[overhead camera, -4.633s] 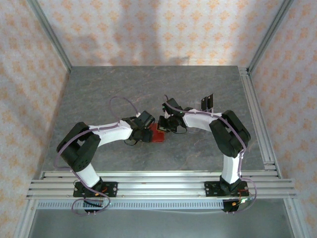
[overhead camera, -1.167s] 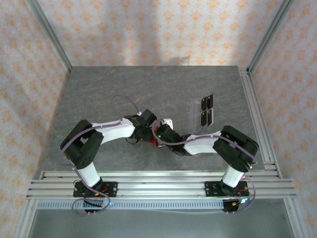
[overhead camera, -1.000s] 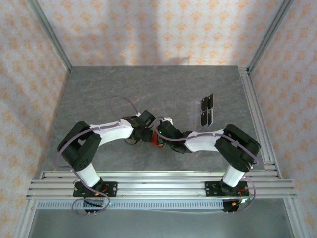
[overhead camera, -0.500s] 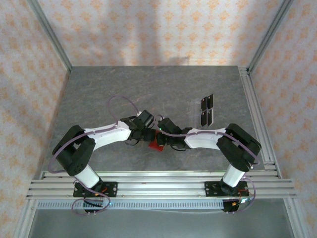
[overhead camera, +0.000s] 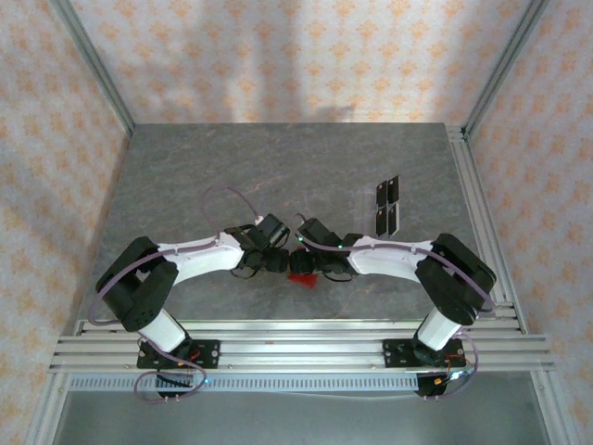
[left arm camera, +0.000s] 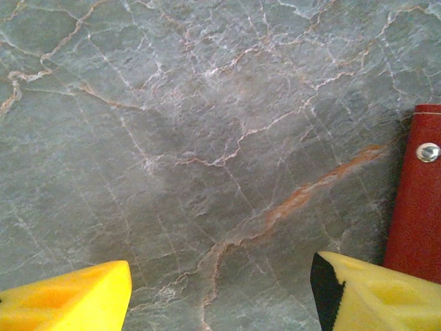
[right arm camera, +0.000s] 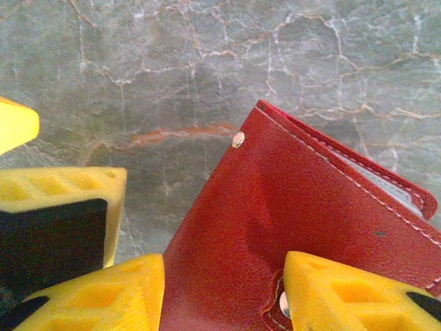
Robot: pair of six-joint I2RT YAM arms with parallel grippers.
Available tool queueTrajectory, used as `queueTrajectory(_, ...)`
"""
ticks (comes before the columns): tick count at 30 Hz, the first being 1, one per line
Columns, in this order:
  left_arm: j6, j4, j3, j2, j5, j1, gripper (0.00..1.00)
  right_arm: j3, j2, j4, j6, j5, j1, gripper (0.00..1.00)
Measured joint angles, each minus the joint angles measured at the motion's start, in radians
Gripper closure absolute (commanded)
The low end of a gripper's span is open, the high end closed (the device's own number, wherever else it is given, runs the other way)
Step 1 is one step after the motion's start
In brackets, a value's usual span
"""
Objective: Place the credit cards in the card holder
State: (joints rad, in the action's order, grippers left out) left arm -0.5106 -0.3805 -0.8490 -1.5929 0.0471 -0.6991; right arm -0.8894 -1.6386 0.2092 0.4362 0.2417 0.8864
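Note:
The red card holder lies closed on the grey stone table, just in front of where the two grippers meet. In the right wrist view the card holder sits under and between the spread yellow fingers of my right gripper, its snap tab beside the right finger and a pale lining edge showing at the right. My left gripper is open over bare table, with the card holder's edge just outside its right finger. The dark credit cards lie apart at the back right.
A clear plastic strip lies beside the cards. One yellow finger of the left gripper stands close to my right gripper's left finger. Metal rails run along the near edge, and patterned walls enclose the table.
My right gripper has opened from shut over the last second. Both grippers and the card holder have shifted slightly toward the near edge.

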Motion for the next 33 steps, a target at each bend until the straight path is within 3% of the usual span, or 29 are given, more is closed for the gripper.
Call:
queueTrajectory(18,-0.006,0.004,0.000,0.000,0.000,-0.002,0.29,-0.015,0.111,0.148,0.008,-0.002,-0.034,0.49)
queueTrajectory(21,-0.006,0.004,-0.001,-0.002,0.000,-0.002,0.29,-0.016,0.127,0.172,0.015,-0.006,-0.047,0.56)
queueTrajectory(26,-0.006,0.004,-0.001,-0.009,0.000,-0.002,0.29,-0.016,0.133,0.225,0.045,-0.008,-0.064,0.82)
queueTrajectory(31,-0.006,0.005,-0.008,-0.016,0.001,-0.002,0.29,-0.013,0.133,0.251,0.061,-0.001,-0.064,0.86)
queueTrajectory(33,-0.006,0.005,-0.010,-0.016,0.001,-0.002,0.29,-0.010,0.133,0.252,0.062,0.001,-0.064,0.80)
